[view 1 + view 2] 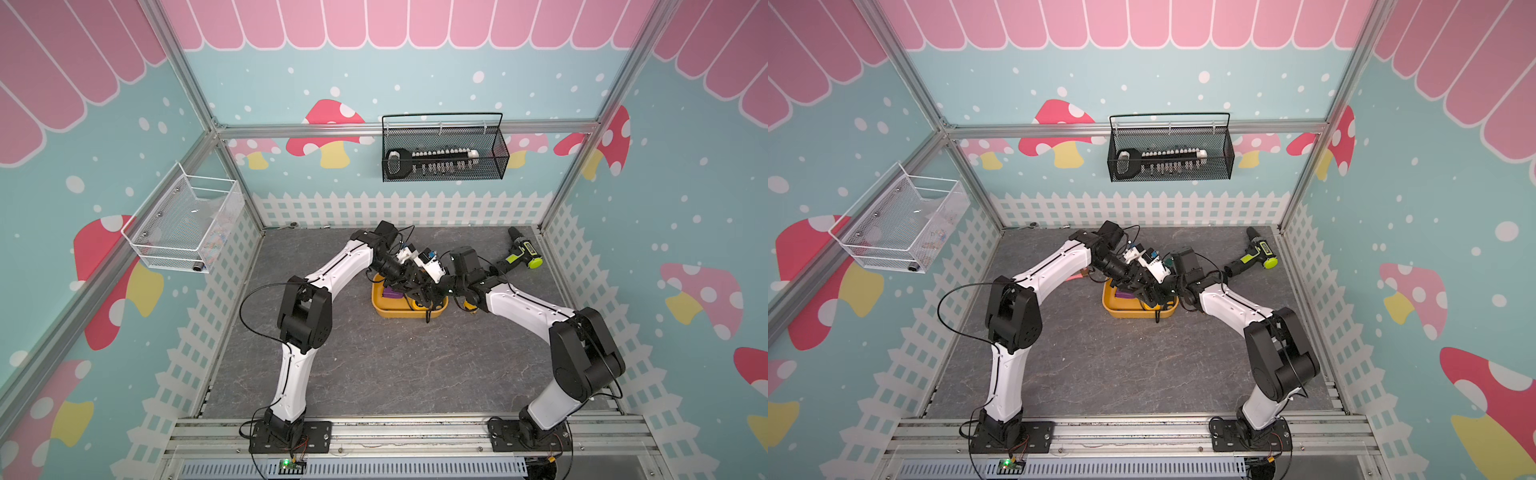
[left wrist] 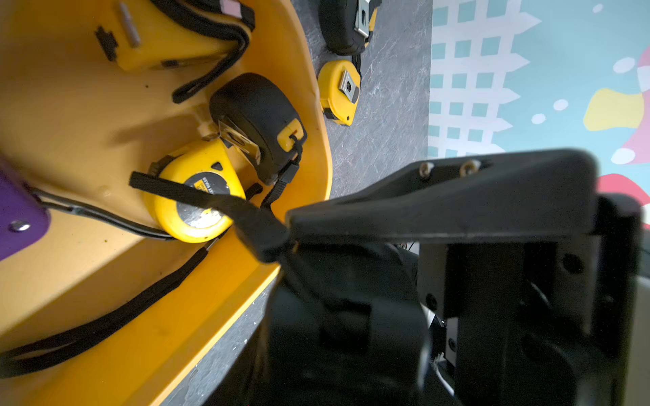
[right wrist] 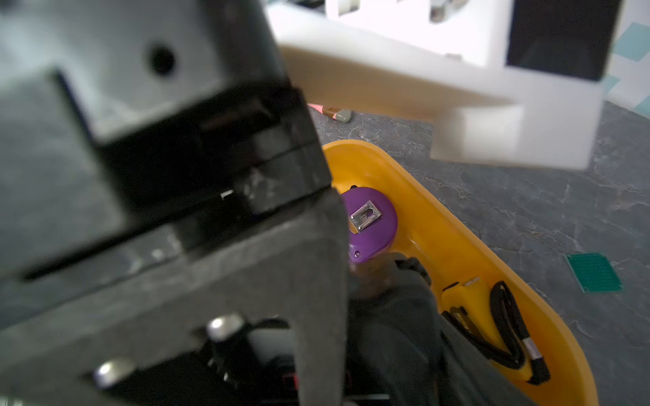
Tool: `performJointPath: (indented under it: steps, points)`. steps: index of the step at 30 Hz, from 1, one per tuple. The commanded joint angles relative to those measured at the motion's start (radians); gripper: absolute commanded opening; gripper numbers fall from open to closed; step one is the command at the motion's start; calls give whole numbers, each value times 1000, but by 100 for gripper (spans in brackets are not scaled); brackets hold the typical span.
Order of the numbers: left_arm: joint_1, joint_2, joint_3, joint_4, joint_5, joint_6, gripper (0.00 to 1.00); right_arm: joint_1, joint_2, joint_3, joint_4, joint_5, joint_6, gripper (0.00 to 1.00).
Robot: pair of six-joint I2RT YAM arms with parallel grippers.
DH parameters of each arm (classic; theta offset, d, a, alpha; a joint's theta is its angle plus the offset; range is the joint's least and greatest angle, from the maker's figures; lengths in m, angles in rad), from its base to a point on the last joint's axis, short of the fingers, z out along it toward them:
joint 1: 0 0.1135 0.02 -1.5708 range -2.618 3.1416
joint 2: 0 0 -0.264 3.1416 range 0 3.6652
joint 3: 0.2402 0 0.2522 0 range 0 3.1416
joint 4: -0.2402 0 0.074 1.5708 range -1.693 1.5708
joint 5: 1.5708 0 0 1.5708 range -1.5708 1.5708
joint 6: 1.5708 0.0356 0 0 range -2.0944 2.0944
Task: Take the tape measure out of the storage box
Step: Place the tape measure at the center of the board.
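The yellow-orange storage box [image 1: 390, 311] [image 1: 1121, 311] stands mid-table under both grippers. Inside lie a yellow tape measure [image 2: 197, 197], a black one [image 2: 256, 119], a purple one [image 3: 369, 225] and another yellow one [image 3: 467, 298]. A black strap [image 2: 176, 188] hangs loose from another black tape measure, which my left gripper [image 1: 422, 297] is shut on. My right gripper [image 1: 441, 290] reaches in from the opposite side. One of its fingers [image 2: 439, 200] touches the same strap at its tip. Its other finger is hidden, and its jaws look spread.
Two more tape measures, yellow [image 2: 339, 91] and black [image 2: 344, 24], lie on the table just outside the box. A green drill [image 1: 519, 253] lies at the back right. A black wire basket [image 1: 442, 153] hangs on the back wall, a white mesh basket [image 1: 183, 224] on the left wall.
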Motion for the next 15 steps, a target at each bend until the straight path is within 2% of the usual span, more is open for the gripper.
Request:
performJointPath:
  steps: [1,5,7,11,14,15]
  points:
    - [-7,-47,36,21,42,14,27,3,12,15,51,21,52,70]
    - [-7,-49,41,21,40,11,33,3,2,1,63,28,68,50]
    - [-7,-50,45,21,40,10,41,3,-4,-10,81,26,80,40]
    - [-3,-63,52,21,-14,2,76,3,-18,-19,72,44,94,40]
    - [5,-87,64,27,-114,-5,97,-8,-35,-32,34,84,107,39]
    - [8,-94,68,28,-159,-7,99,-20,-40,-36,20,91,118,39]
